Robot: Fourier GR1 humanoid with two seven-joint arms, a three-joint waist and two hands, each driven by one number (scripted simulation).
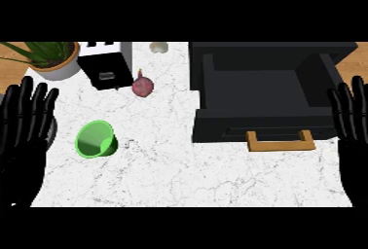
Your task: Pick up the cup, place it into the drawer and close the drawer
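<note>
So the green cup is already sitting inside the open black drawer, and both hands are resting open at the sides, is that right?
Not quite. The head view shows the green cup on the white counter, left of the open black drawer, not inside it. The rest holds: the left hand and right hand rest open at the sides.

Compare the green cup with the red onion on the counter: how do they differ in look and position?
The green cup is bright green, hollow and the larger of the two; the red onion is dull purplish-red and solid. The cup sits nearer the left hand, apart from other things, while the onion lies farther back, close beside the toaster. Both rest on the marble counter, left of the open drawer, untouched by either hand.
</note>
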